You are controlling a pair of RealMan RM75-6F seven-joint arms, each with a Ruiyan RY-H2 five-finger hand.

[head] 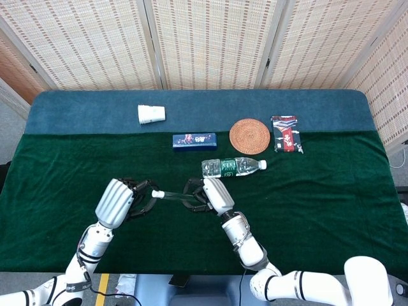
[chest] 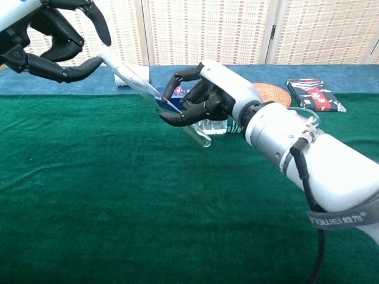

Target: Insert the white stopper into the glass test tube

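My left hand (head: 118, 201) pinches the small white stopper (head: 156, 193) between its fingertips, above the green cloth. My right hand (head: 210, 195) grips the glass test tube (head: 175, 197), which slants upward, its open mouth pointing at the left hand. In the chest view the white stopper (chest: 108, 57) sits at the mouth of the test tube (chest: 177, 115). There the tube slants down to the right through the right hand (chest: 207, 94), and its rounded end sticks out below the fingers. The left hand (chest: 53, 35) is at the top left. How deep the stopper sits cannot be made out.
A water bottle (head: 233, 167) lies on its side just behind the right hand. Further back are a blue box (head: 194, 139), a round wicker coaster (head: 249, 136), a dark packet (head: 286, 133) and a tipped paper cup (head: 152, 114).
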